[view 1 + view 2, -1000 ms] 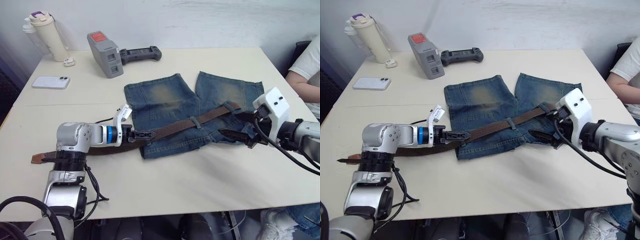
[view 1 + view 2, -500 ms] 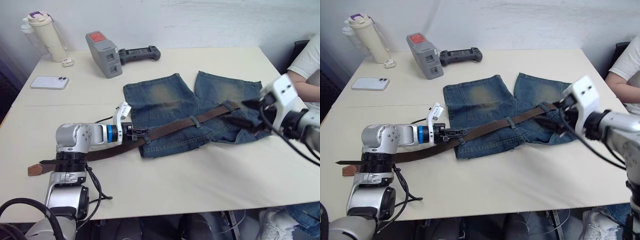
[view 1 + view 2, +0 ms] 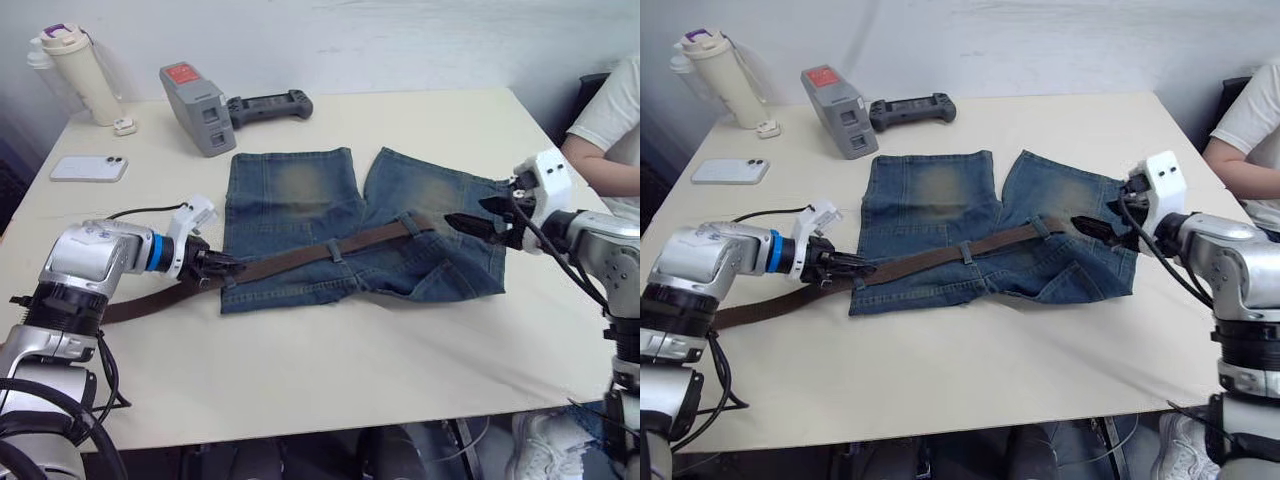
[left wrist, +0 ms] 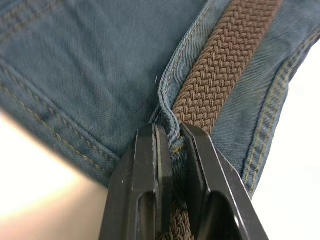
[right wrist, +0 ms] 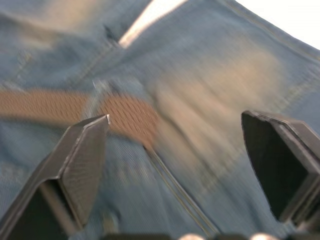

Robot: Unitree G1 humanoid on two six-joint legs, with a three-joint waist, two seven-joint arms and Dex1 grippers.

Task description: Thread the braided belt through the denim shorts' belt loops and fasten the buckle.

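Near the middle of the table (image 3: 330,380), the denim shorts (image 3: 300,215) lie flat with the braided belt (image 3: 300,258) running along the waistband and trailing off toward the left edge. At the waistband's left end the left gripper (image 4: 172,150) is pinched on a belt loop (image 4: 167,117) beside the strap. Over the waistband's right end the right gripper (image 5: 175,165) hangs spread wide, holding nothing.

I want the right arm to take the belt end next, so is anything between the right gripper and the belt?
Nothing visible stands between them. The right gripper, open, hovers over the denim shorts, with the braided belt end lying exposed on the denim just ahead of it.
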